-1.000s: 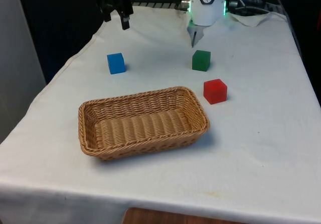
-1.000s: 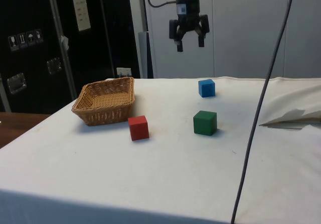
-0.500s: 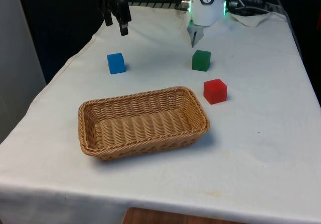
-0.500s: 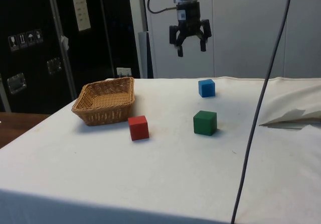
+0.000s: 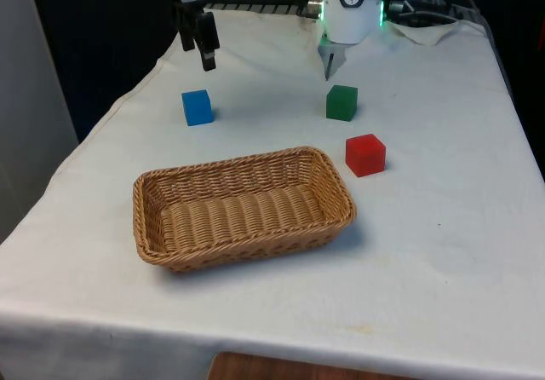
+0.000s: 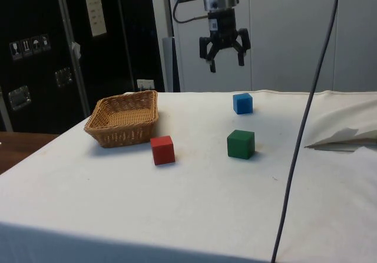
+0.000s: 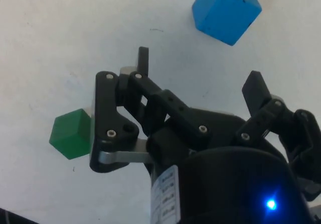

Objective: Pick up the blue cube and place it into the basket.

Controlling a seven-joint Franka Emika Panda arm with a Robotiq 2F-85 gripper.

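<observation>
The blue cube rests on the white cloth at the front view's left, beyond the wicker basket. It also appears in the side view as the blue cube, with the basket to its left, and in the wrist view as the blue cube. My black gripper hangs in the air above and a little behind the cube. In the side view the gripper is open with nothing between its fingers, and the wrist view shows the gripper spread wide, apart from the cube.
A green cube and a red cube sit at the front view's right of the basket. The green cube is also in the wrist view. The robot base stands at the far end, with crumpled cloth nearby.
The gripper has come down and shifted slightly towards the blue cube, staying open. The cubes and basket have not moved.
</observation>
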